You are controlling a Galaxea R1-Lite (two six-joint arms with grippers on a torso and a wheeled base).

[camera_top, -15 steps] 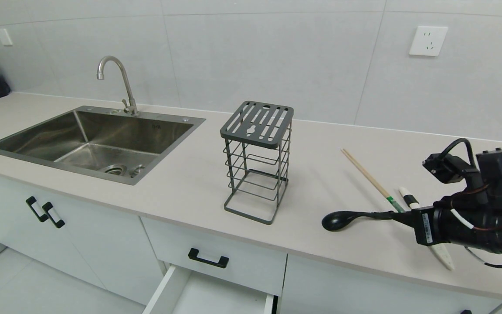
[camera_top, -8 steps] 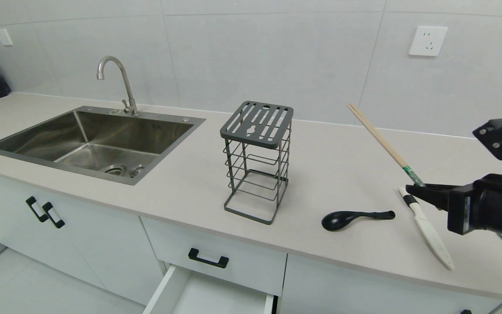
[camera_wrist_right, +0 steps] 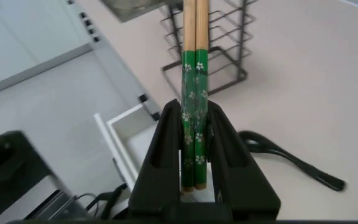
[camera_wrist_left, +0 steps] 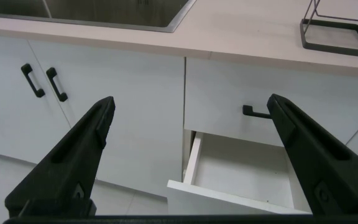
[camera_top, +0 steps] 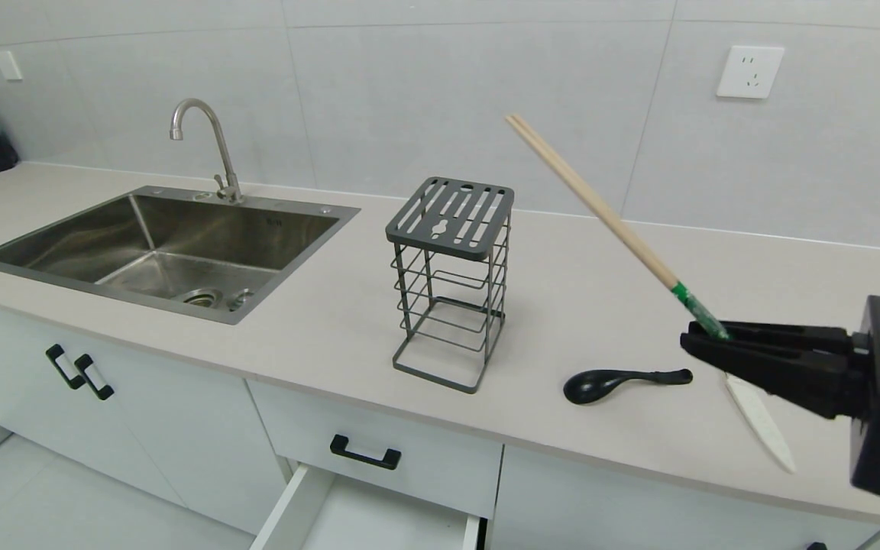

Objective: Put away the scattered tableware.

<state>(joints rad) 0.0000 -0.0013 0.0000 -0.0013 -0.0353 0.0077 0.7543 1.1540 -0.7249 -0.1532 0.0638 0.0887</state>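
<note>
My right gripper [camera_top: 703, 338] hangs above the counter's right part, shut on a pair of wooden chopsticks [camera_top: 600, 210] with green flowered ends [camera_wrist_right: 194, 106]; they slant up and leftward over the counter. A black spoon [camera_top: 612, 382] lies on the counter left of the gripper, also seen as the black spoon [camera_wrist_right: 291, 163]. A white knife [camera_top: 761, 420] lies under the gripper, partly hidden. The dark wire rack [camera_top: 450, 283] stands mid-counter. My left gripper [camera_wrist_left: 191, 155] is open, low in front of the cabinets.
A steel sink [camera_top: 165, 248] with a faucet [camera_top: 207, 137] sits at the left. Below the counter a drawer [camera_top: 367, 519] stands pulled open, also seen as the drawer [camera_wrist_left: 241, 177]. Cabinet doors with black handles [camera_wrist_left: 42, 81] are to its left.
My right gripper has lifted the chopsticks off the counter and swung them up, tips now high and leftward. The spoon and knife stayed in place.
</note>
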